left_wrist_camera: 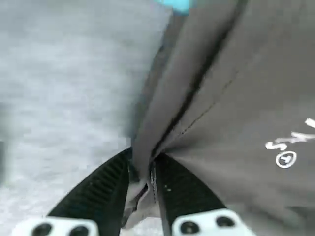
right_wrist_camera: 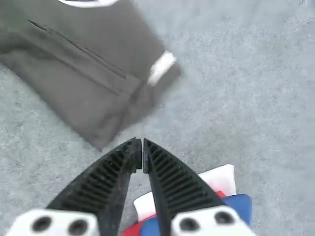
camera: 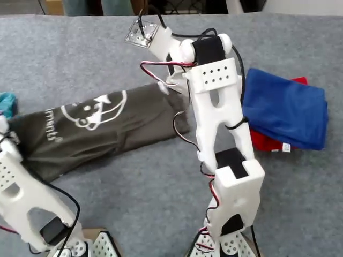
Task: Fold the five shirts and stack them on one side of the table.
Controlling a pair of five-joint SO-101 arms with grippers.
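- Your dark grey shirt (camera: pixel 96 134) lies flattened into a long band across the left half of the table. Its long axis runs from the near left up to the middle.
- The white print (camera: pixel 94 110) sits in the band's middle, and a small white tag (right_wrist_camera: pixel 162 66) sits at its right end. You cannot tell which end is the collar.
- Your left gripper (left_wrist_camera: pixel 151 167) has its fingers pressed onto a bunched fold at the shirt's left end, with cloth pinched between them.
- Your right gripper (right_wrist_camera: pixel 142 145) has its fingers pressed together on nothing. It is over bare table just beside the shirt's right end.
- On the right side of the table, a folded blue shirt (camera: pixel 284 112) lies on a red shirt (camera: pixel 265 142). Red edges show past the blue one.
- A scrap of teal cloth (camera: pixel 6 103) shows at the left edge, beside the grey shirt.
- The table wears a grey carpet-like cover (camera: pixel 150 187). Beyond its far edge is a thin strip of the room, too little to make out.
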